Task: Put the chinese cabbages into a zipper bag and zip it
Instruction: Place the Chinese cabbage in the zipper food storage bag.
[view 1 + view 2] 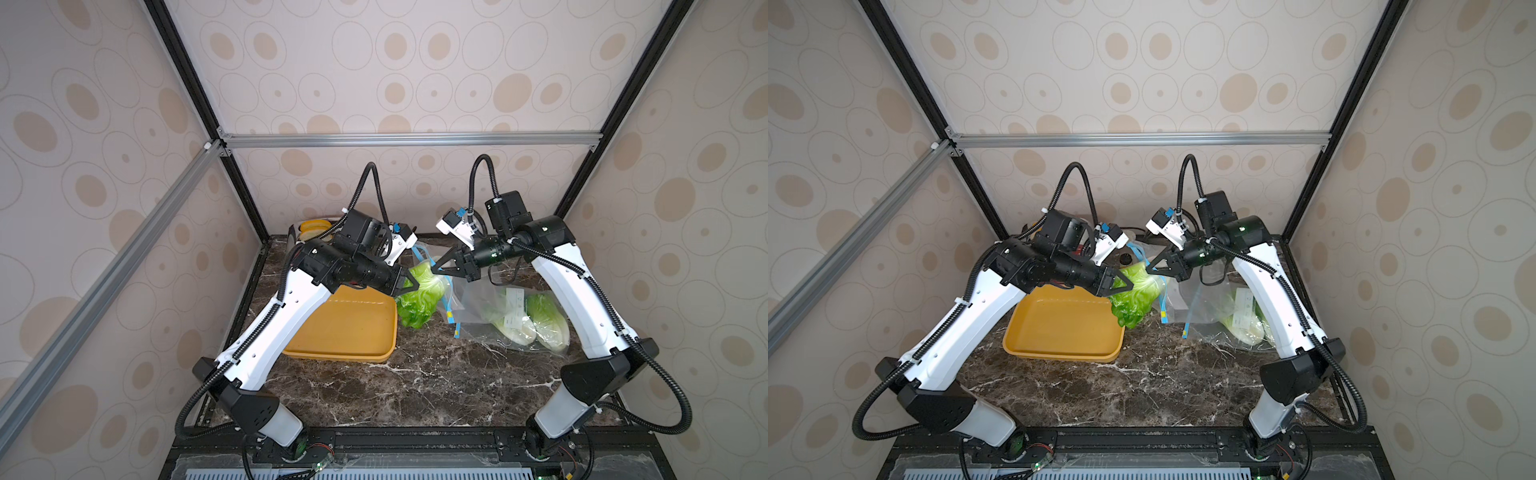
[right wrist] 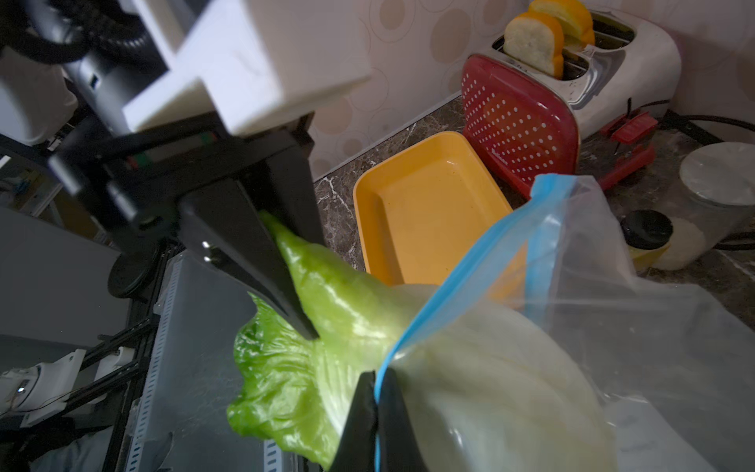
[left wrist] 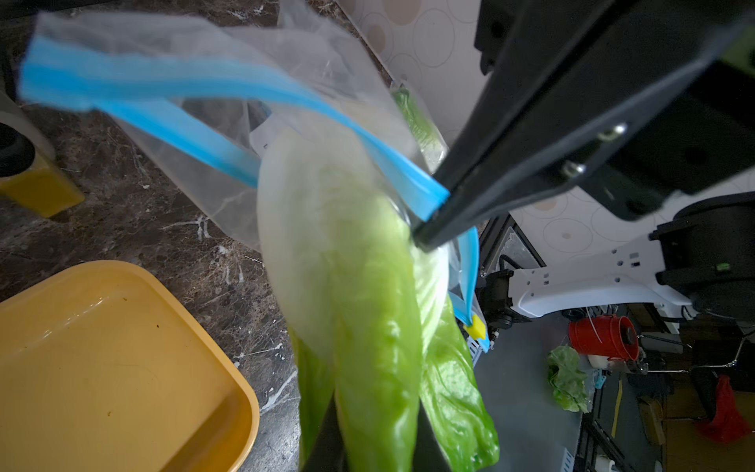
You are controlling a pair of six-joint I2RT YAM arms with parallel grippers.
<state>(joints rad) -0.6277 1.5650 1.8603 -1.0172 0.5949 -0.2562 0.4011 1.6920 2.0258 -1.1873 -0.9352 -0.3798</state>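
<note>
Jaws of the left gripper (image 1: 409,286) (image 1: 1125,286) are pressed onto the frilly green leaf end of one cabbage (image 1: 422,299) (image 1: 1136,301). In the left wrist view the leaves run out past its black fingers (image 3: 327,445).

At about 2 o'clock of it in both top views, the right gripper (image 1: 435,269) (image 1: 1149,269) is pinched tight on the blue zipper strip (image 2: 449,294) at the mouth of the zipper bag (image 2: 633,327) (image 1: 482,299), holding that edge up off the table.

The cabbage's white ribbed base (image 3: 310,204) sits inside the bag mouth, past the blue strip, while its green top hangs outside. Whether the leaf tips touch the table cannot be told. A small yellow slider (image 3: 476,327) sits on the hanging end of the strip.

In another zipper bag, at about 4 o'clock of the right gripper, the two other cabbages (image 1: 515,324) (image 1: 548,320) lie side by side on the table. Their white bases point toward 5 o'clock and their green tops toward 11.

At 7 o'clock of the left gripper a mustard-yellow tray (image 1: 345,328) (image 1: 1059,324) rests on the dark marble table (image 1: 415,382), partly under the left arm and just beside the hanging leaves.

Beyond the tray toward 12 o'clock, against the back wall, stands a red-and-white toaster (image 2: 527,122) with bread slices (image 2: 531,41) in its slots
</note>
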